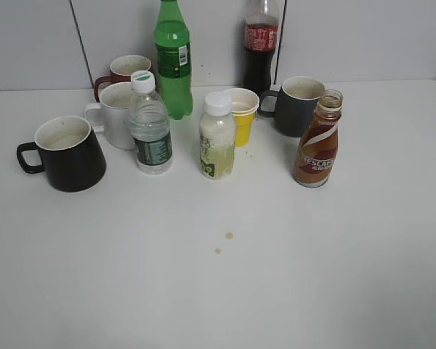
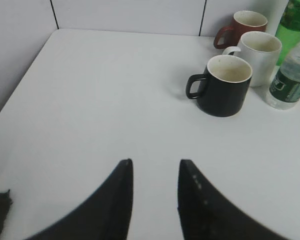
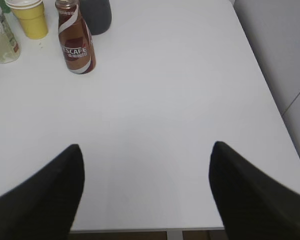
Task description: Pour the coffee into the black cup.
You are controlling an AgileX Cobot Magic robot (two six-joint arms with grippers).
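The coffee bottle (image 1: 317, 145), small, curvy, uncapped, with a brown-orange Nescafe label, stands upright at the right of the table; it also shows in the right wrist view (image 3: 76, 44) at top left. The black cup (image 1: 64, 153), wide, glossy, cream inside, handle to the left, stands at the left; in the left wrist view (image 2: 223, 86) it is at upper right. My left gripper (image 2: 155, 162) is open and empty over bare table, well short of the cup. My right gripper (image 3: 146, 147) is wide open and empty near the table's front edge. Neither gripper shows in the exterior view.
Between cup and coffee stand a white mug (image 1: 116, 115), a maroon mug (image 1: 125, 70), a water bottle (image 1: 150, 125), a green bottle (image 1: 174, 58), a pale drink bottle (image 1: 217, 135), a yellow cup (image 1: 241, 114), a cola bottle (image 1: 260, 45) and a dark grey mug (image 1: 296, 106).
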